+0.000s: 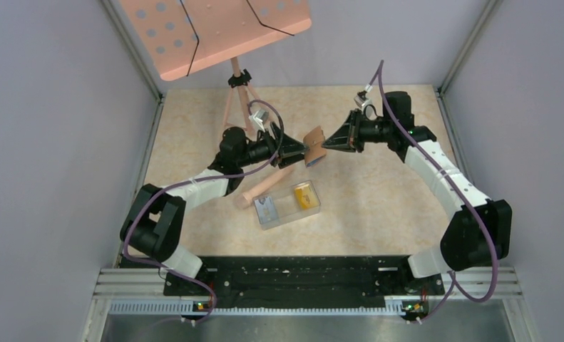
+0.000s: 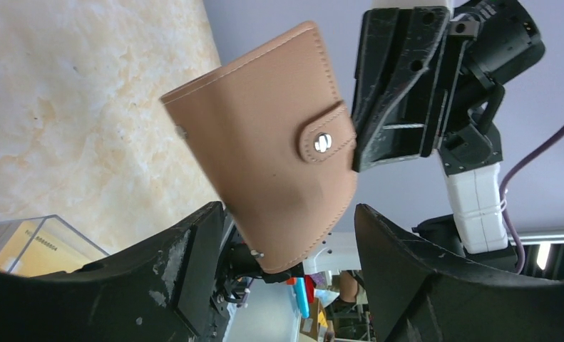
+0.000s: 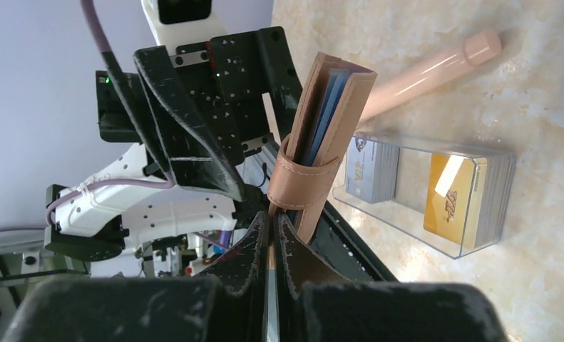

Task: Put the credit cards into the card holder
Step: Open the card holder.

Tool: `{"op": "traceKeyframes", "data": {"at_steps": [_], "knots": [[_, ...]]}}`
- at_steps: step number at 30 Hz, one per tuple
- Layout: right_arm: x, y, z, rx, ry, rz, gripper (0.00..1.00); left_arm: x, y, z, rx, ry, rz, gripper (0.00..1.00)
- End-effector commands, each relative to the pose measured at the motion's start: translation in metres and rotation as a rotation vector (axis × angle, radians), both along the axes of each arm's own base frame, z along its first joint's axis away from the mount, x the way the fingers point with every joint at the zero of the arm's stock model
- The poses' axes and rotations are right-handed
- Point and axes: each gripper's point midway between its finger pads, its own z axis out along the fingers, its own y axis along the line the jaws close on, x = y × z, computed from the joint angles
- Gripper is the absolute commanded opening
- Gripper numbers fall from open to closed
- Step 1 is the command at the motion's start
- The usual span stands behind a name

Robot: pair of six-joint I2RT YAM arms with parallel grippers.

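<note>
The card holder [image 1: 313,139], a tan leather wallet with a snap strap, hangs in the air between both arms. My right gripper [image 1: 326,144] is shut on its edge beside the strap [image 3: 304,189], and blue card edges [image 3: 329,107] show inside the fold. My left gripper [image 2: 287,210] is open, with its jaws on either side of the holder's [image 2: 264,157] lower corner and a gap on each side. The credit cards sit in a clear tray [image 1: 314,211] on the table: a grey-blue stack [image 3: 370,171] and a yellow stack [image 3: 453,196].
A pink tube [image 1: 261,189] lies on the table just left of the tray. A pink tripod [image 1: 237,92] carrying a perforated pink board [image 1: 214,28] stands at the back. Grey walls close in the marbled tabletop [image 1: 378,199] on three sides.
</note>
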Motion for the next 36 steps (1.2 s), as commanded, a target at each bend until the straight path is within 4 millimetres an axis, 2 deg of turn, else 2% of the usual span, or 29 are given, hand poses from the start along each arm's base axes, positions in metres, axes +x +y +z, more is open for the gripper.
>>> {"op": "traceKeyframes", "data": {"at_steps": [1, 6, 12, 18, 21, 25, 30, 36], "knots": [[-0.011, 0.000, 0.024, 0.061, -0.076, 0.014, 0.00, -0.008, -0.008, 0.034, -0.071, -0.116, -0.065, 0.71], [-0.014, 0.000, 0.015, 0.061, -0.059, 0.012, 0.00, -0.010, -0.008, 0.040, -0.091, -0.129, -0.065, 0.66], [-0.014, 0.000, 0.018, 0.070, -0.067, 0.013, 0.00, -0.011, -0.005, 0.035, -0.085, -0.120, -0.046, 0.66], [-0.013, 0.001, 0.036, 0.100, -0.099, 0.012, 0.00, -0.008, 0.000, 0.012, -0.011, -0.065, 0.013, 0.71], [-0.013, 0.002, 0.045, 0.120, -0.121, 0.007, 0.00, -0.008, -0.001, 0.012, -0.027, -0.062, 0.005, 0.72], [-0.016, 0.002, 0.052, 0.143, -0.146, 0.009, 0.00, -0.013, -0.004, 0.035, -0.135, -0.116, -0.044, 0.72], [-0.019, 0.003, 0.045, 0.163, -0.129, 0.010, 0.00, -0.025, -0.009, 0.066, -0.251, -0.200, -0.130, 0.70], [-0.021, 0.001, 0.030, 0.153, -0.103, -0.004, 0.00, -0.033, -0.010, 0.068, -0.258, -0.211, -0.140, 0.60]]}}
